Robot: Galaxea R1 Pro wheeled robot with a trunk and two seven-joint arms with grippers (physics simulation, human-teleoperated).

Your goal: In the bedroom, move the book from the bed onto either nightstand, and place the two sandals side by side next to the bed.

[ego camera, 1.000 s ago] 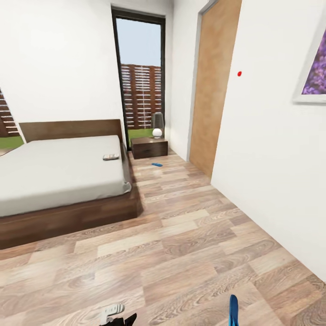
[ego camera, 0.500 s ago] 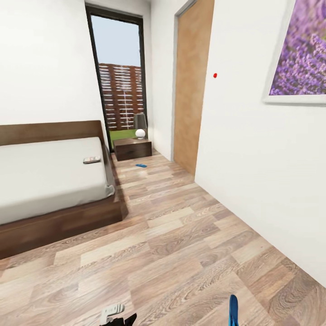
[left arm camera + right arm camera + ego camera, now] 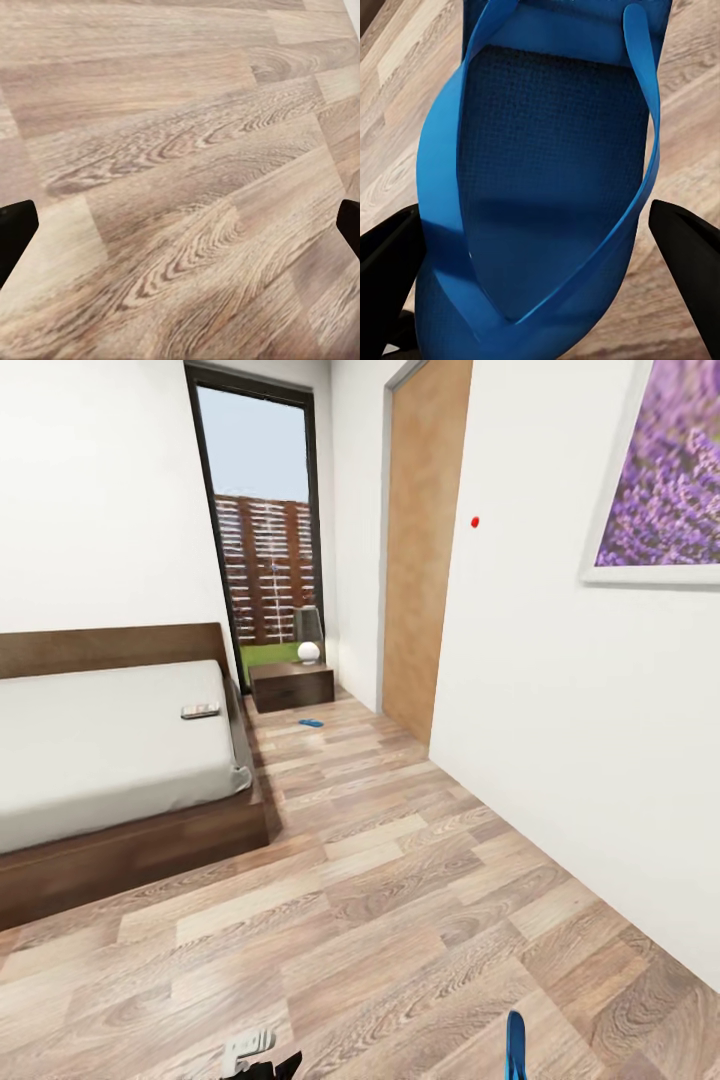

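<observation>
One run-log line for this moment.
right gripper: holding sandal | left gripper: open | second sandal: floor by nightstand | book: on bed

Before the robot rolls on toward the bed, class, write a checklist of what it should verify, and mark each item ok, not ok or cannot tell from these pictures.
1. One sandal is carried at the right gripper: ok, it sits between the dark fingers in the right wrist view.
2. Firm grip on it: cannot tell.
3. Left gripper is free: ok, fingers apart over bare floor.
4. Second sandal located: ok, on the floor in front of the nightstand.
5. Book is off the bed: not ok, it lies on the mattress.
6. Floor path beside the bed is open: ok.
</observation>
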